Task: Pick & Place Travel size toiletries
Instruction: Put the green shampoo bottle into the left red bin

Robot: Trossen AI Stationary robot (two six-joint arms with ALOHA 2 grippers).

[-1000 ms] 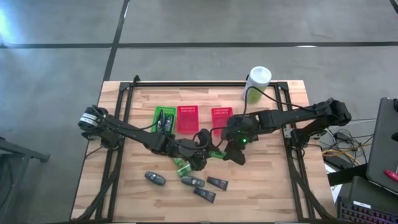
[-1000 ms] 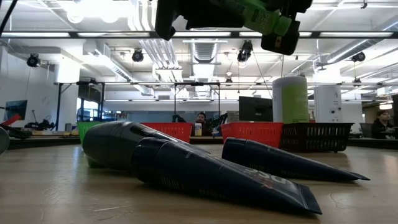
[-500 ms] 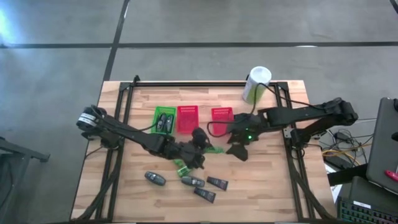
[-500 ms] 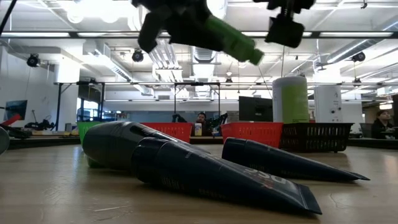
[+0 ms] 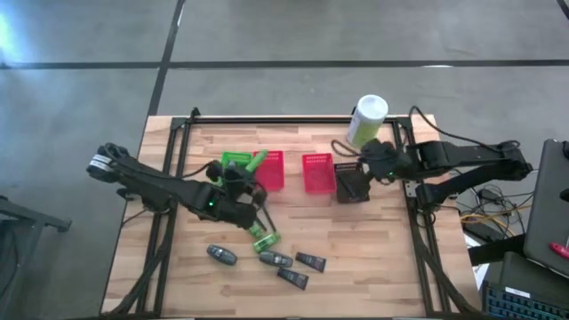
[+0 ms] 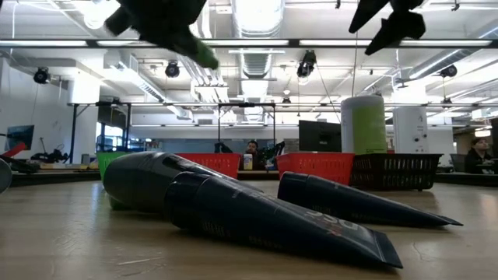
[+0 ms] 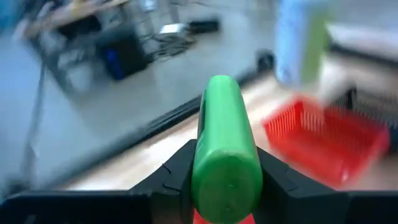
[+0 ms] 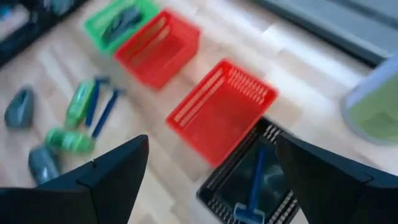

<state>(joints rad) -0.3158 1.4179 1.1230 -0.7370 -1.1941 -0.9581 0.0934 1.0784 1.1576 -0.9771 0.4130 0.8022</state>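
Wooden slat table (image 5: 382,249) carries a row of small mesh baskets: one green (image 5: 233,166), two red (image 5: 270,171), one dark (image 5: 352,184). Left gripper (image 5: 238,185) hangs just in front of the green basket, jaws clamped on a bright green plastic tube (image 7: 222,149). In the left wrist view the tube's long axis runs straight out between the fingers, cap end foremost. Judgement: the left arm is the nearer one to the green basket, so the release falls to it. Right gripper (image 8: 208,180) hovers above the dark basket, jaws spread wide and empty; a blue razor-like stick (image 8: 254,180) lies inside. Grey oval bottles (image 5: 221,255) and dark flat tubes (image 5: 311,261) lie near the table's front edge.
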